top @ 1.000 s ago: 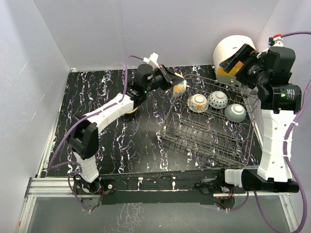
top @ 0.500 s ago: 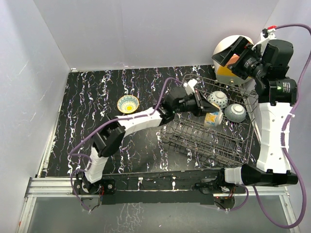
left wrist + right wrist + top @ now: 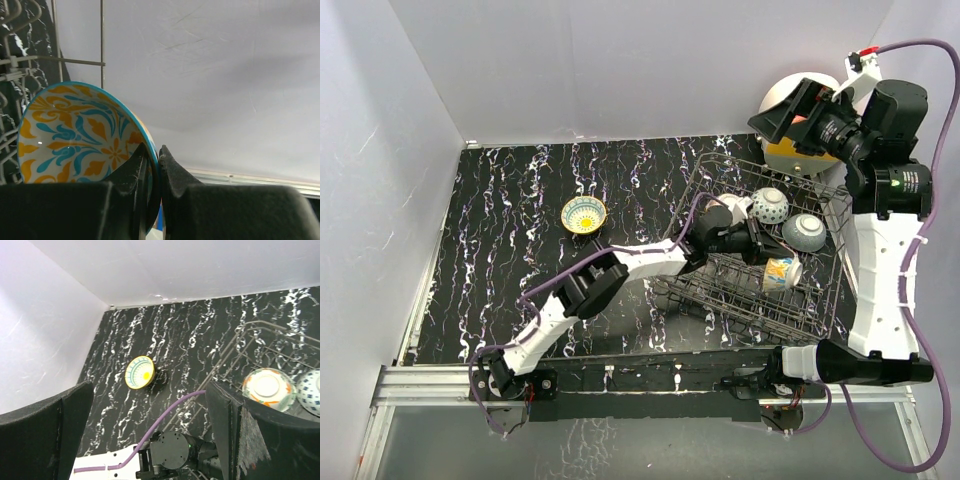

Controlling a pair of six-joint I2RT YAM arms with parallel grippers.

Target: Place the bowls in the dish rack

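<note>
Low at the right of the dark wire dish rack (image 3: 720,292), the left gripper (image 3: 152,150) has just swung in, pinching the orange-and-blue floral ceramic bowl (image 3: 75,130) by its rim, so only the yellow patterned bowl (image 3: 584,213) waits outside; the right gripper (image 3: 795,115) hangs spread.

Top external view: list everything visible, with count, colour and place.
Dark metal wire dish rack: one, right half of table.
Pale-sided small ceramic bowls: three, tipped over, rack's far row.
Orange-and-blue floral bowl: one, inside rack, gripped.
Yellow-patterned bowl: one, upright on table, left of rack.
Round white-and-orange appliance: one, behind rack's far right corner.
Black white-veined table: one.
Purple cables: two, along arms.
Left hand: shut on floral bowl's rim.
Right hand: open, raised above rack's far right corner.
</note>
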